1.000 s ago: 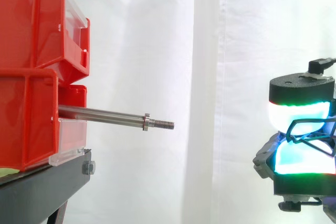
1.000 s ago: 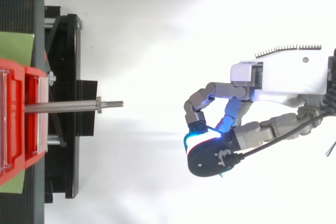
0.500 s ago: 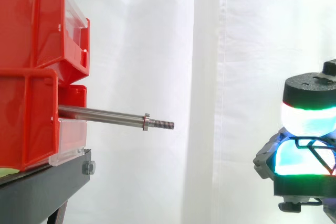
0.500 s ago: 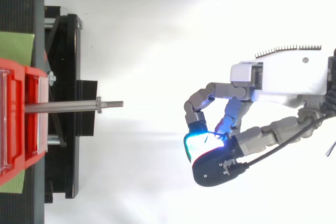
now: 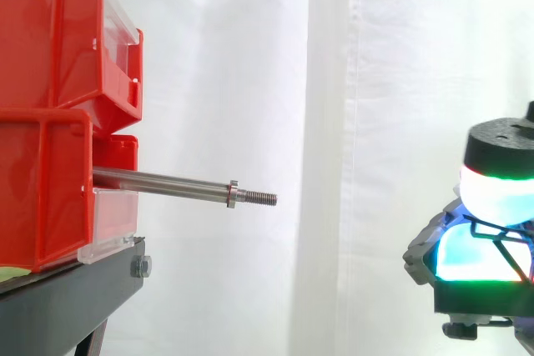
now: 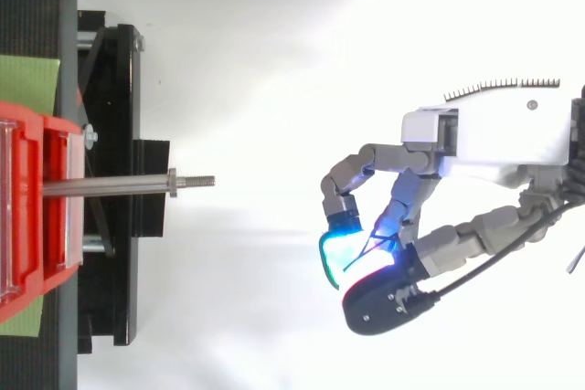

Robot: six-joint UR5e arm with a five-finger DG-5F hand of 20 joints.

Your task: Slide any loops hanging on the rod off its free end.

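Well clear of the rod (image 5: 167, 183) jutting from red bins (image 5: 46, 106), hand (image 6: 489, 139) pinches a loop (image 6: 367, 247).

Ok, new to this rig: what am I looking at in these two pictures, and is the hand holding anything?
One picture looks level from the side, the other straight down. The robot hand comes in from the right; the glowing pads are its own. Its fingers pinch a thin wire loop. On the left, red bins sit on a black stand, and a steel rod sticks out of them toward the hand. Nothing hangs on the rod; the hand is clear of it.
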